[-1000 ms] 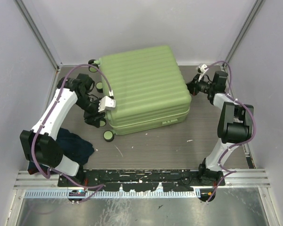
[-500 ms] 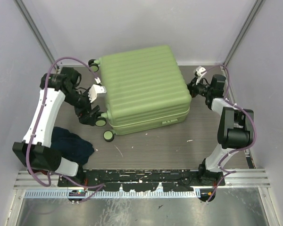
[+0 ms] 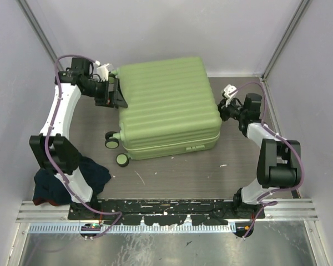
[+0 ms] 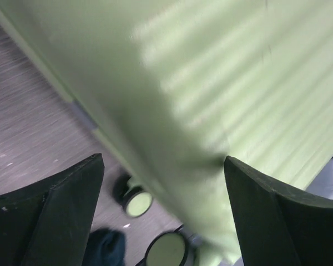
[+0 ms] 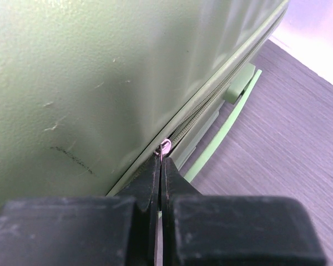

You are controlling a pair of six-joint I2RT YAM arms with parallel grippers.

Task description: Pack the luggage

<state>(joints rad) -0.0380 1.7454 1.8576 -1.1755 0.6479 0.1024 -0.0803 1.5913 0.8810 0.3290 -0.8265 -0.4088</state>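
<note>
Two grippers are stationed at opposite sides of the luggage (image 3: 169, 105). The luggage is laid flat in the middle of the table (image 3: 172, 177), toward the far side. It is closed, with the ribbed light-green shell facing up. Two of its black-rimmed wheels (image 3: 111, 142) are seen at the near-left corner, just beside the shell.

The left gripper (image 3: 115, 94) is positioned at the left side of the luggage, about midway along it. It is released: its black fingers (image 4: 55, 210) are spread wide in the left wrist view, and nothing is grasped between them. The green shell fills that view ahead of the jaws, and the view is blurred. Whether the right-hand finger touches the shell cannot be told.

The right gripper (image 3: 223, 108) is set against the right side of the luggage, close to its near-right corner. It is clenched: the fingertips (image 5: 169, 177) are pressed together, and the small metal zipper pull (image 5: 164, 147) is nipped at their very end. The zipper track (image 5: 211, 102) is seen running away from the pull along the seam between the two shell halves. A pale green handle (image 5: 228, 119) lies just below that seam.

A heap of dark blue cloth (image 3: 91, 174) is left on the table at the near left, apart from the luggage.
</note>
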